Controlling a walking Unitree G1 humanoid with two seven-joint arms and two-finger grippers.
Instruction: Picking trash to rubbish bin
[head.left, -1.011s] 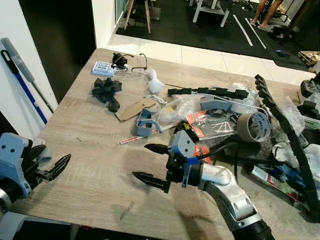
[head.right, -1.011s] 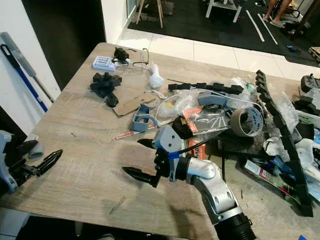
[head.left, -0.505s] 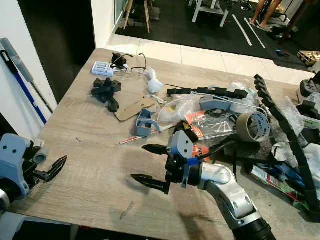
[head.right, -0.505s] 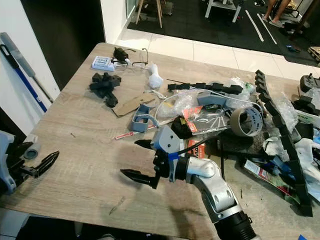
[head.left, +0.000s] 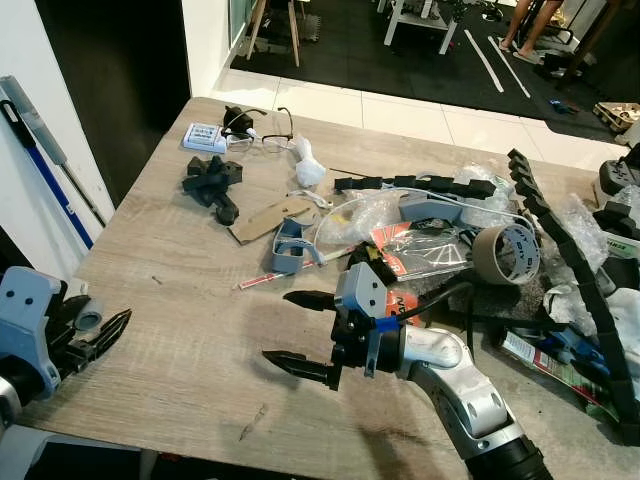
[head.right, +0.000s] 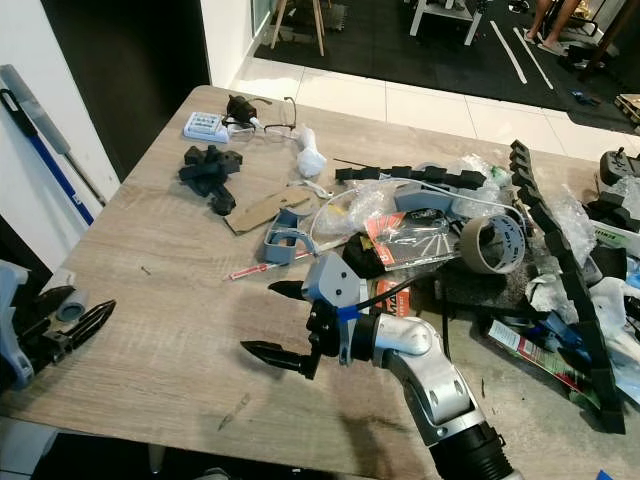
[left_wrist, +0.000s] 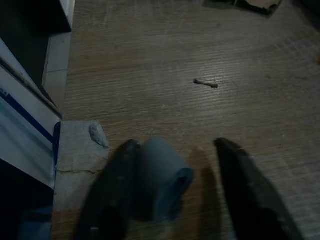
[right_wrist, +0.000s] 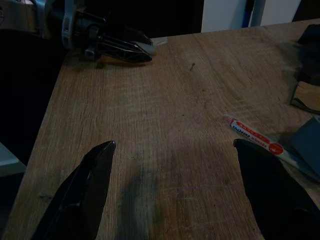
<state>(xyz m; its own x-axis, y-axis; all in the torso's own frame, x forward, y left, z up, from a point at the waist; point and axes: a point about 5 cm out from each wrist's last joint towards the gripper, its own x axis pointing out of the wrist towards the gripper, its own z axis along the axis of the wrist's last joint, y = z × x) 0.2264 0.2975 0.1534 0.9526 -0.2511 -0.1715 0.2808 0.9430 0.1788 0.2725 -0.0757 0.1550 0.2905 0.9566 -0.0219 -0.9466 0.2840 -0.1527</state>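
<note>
Hovering at the near desk (head.left: 190, 330) edge, the left tool (head.left: 95, 335) has its fingers well apart around a small grey roll (left_wrist: 162, 177), which lies against one finger and could slip off the edge if nudged. Further in, the right tool (head.left: 295, 330) hangs wide open and empty over bare wood grain. Beyond lie a thin red-and-white tube (right_wrist: 252, 135), crinkly clear plastic bags (head.left: 365, 215), a tape roll (head.left: 508, 252) and black toothed strips (head.left: 565, 260). No rubbish bin can be made out.

Each arm is built of silver segments with black joints. A grey-blue housing is mounted above the right tool (head.left: 305, 330) and beside the left tool (head.left: 100, 335); long black pointed fingers (head.left: 290, 362) are fitted.
</note>
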